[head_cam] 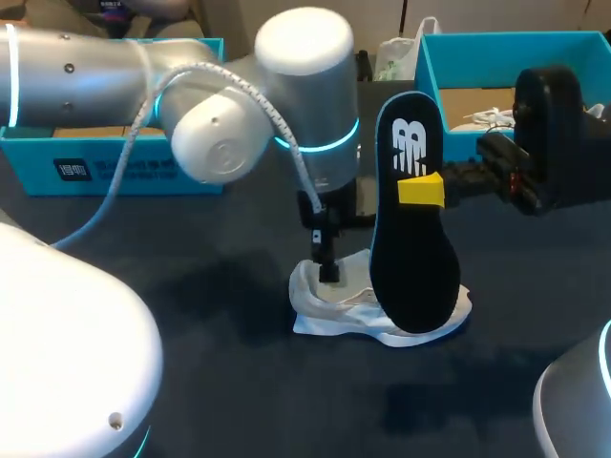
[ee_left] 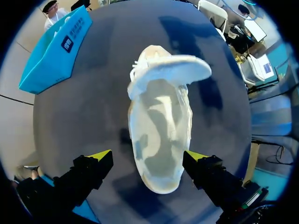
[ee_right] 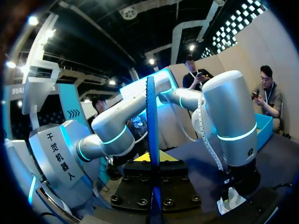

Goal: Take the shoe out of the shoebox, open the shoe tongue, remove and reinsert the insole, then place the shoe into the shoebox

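A white shoe (head_cam: 355, 310) lies on the dark table, its tongue (ee_left: 173, 70) folded forward and the inside bare. My left gripper (head_cam: 327, 265) hangs low over the heel end. In the left wrist view the left gripper (ee_left: 148, 158) is open, one yellow-tipped finger (ee_left: 100, 155) on each side of the shoe (ee_left: 161, 135) with gaps. The black insole (head_cam: 410, 239) is held upright in the air, its lower end in front of the shoe's toe half. My right gripper (head_cam: 422, 191) is shut on it at mid-height. From the right wrist the insole (ee_right: 152, 121) shows edge-on, clamped in the right gripper (ee_right: 153, 164).
A blue shoebox (head_cam: 516, 57) stands at the back right behind my right arm. Another blue box part (head_cam: 115, 162) lies at the back left, also seen ahead of the left gripper as the blue box (ee_left: 51, 51). My left arm (ee_right: 229, 121) rises over the shoe (ee_right: 231, 200).
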Motion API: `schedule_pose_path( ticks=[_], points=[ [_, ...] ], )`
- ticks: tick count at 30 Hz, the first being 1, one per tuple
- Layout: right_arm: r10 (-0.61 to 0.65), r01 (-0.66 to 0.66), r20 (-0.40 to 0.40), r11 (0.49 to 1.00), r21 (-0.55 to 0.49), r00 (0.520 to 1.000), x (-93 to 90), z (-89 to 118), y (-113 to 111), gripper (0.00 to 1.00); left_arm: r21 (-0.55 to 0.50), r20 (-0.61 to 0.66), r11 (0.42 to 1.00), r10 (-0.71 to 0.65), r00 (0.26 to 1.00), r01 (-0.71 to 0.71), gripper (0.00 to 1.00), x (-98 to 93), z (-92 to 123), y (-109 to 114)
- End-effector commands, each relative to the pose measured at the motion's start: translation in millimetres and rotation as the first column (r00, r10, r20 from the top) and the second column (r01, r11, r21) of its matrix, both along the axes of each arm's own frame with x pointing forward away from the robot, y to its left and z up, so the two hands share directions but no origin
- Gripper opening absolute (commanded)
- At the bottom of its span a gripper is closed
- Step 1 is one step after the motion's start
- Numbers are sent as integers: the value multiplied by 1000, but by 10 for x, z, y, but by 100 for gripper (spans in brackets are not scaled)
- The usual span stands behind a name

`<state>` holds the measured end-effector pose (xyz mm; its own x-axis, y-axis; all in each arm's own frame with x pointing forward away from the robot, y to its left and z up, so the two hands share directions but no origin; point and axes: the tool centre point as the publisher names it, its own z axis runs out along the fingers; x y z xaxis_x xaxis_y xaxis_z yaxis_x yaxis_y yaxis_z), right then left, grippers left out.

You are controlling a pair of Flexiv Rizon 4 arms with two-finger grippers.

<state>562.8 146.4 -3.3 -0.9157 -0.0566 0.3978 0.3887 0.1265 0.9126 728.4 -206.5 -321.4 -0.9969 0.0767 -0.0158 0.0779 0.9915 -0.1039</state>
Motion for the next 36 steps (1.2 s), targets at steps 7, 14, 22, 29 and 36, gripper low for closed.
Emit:
schedule_pose_path(
  ticks=[7,14,22,29,36],
  points=[
    [1,-1,-2,1000,-2,1000,12,-7,19,0,1,19,1000,8,1000,-8,100,218,-225,-356],
    [1,-1,-2,1000,-2,1000,12,-7,19,0,0,-18,1000,24,1000,-24,80,307,-469,-391],
    [1,-1,-2,1000,-2,1000,12,-7,19,0,-8,-46,1000,17,999,-17,81,192,-605,-330],
    [1,-1,-2,1000,-2,1000,12,-7,19,0,-2,-52,1000,23,998,-23,49,151,-678,-298],
    [1,-1,-2,1000,-2,1000,12,-7,19,0,9,-49,1000,22,999,-22,0,172,-690,-299]
  ],
)
